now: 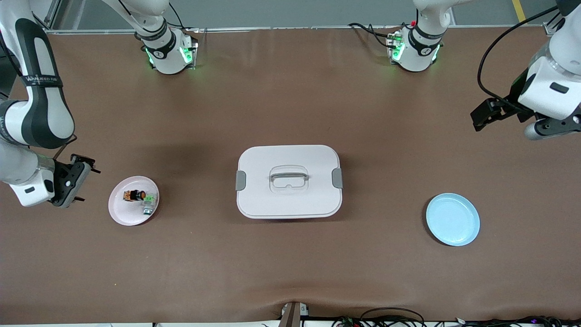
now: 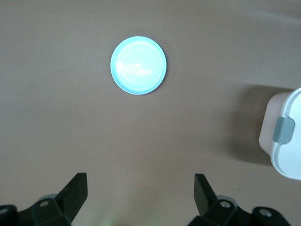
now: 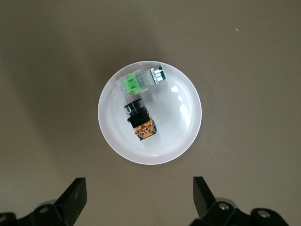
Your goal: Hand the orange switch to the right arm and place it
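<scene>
The orange switch (image 1: 134, 195) is a tiny black barrel with an orange end. It lies on a pink plate (image 1: 119, 213) toward the right arm's end of the table. It also shows in the right wrist view (image 3: 139, 123), on the plate (image 3: 178, 122). My right gripper (image 1: 86, 179) is open and empty over the bare table beside that plate; in its wrist view (image 3: 138, 186) the jaws stand wide apart. My left gripper (image 1: 481, 119) is open and empty, high over the left arm's end of the table, and shows in its wrist view (image 2: 140, 181).
A small green-and-silver part (image 1: 149, 202) lies on the pink plate, touching the switch (image 3: 141, 81). A white lidded box with a handle (image 1: 289, 181) stands mid-table. A light blue plate (image 1: 452, 219) lies toward the left arm's end and shows in the left wrist view (image 2: 138, 65).
</scene>
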{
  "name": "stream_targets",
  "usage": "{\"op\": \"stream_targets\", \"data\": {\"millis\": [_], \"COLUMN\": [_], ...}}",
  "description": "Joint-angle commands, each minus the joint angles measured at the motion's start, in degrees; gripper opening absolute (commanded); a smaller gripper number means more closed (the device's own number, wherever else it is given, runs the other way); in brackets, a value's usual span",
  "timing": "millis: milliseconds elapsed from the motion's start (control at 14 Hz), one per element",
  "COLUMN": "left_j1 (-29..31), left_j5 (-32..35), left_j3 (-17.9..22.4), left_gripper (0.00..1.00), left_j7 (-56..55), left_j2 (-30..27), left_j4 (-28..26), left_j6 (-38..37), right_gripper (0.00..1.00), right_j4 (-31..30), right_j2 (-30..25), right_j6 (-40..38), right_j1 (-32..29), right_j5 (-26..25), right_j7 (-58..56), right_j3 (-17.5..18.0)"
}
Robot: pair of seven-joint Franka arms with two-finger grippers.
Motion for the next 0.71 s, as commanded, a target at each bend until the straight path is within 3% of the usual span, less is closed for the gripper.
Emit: {"op": "stream_targets", "data": {"millis": [0,214,500,643], "left_j1": [-4.6,-8.4,-10.0,-11.5], "left_j5": [-3.8,-6.0,-6.3,-6.3], "left_j3": [9.1,15.1,16.0,17.8], "left_gripper": [1.0,1.0,1.0,1.0], "left_j7": [6.5,10.2,14.3,16.1], "left_j2": [-7.6,-12.0,-14.5,-14.9], "left_j4": [-7.9,-13.9,-16.6,-16.9], "left_j6": [2.7,5.1,5.1,4.8], "right_gripper": [1.0,1.0,1.0,1.0], "right_j4": [2.4,5.5,11.6,13.9], "right_j2": [-0.7,-0.8,-0.2,-0.6], "right_j6": [-2.0,-2.8,-10.7,-12.2], "right_j1": [-0.6,-1.1,-1.4,-1.5], "right_j5": [-0.9,-0.9,1.0,1.2], "right_j7": [4.6,13.6,40.8,42.3], "right_j3": [1.0,0.9,0.8,0.9]}}
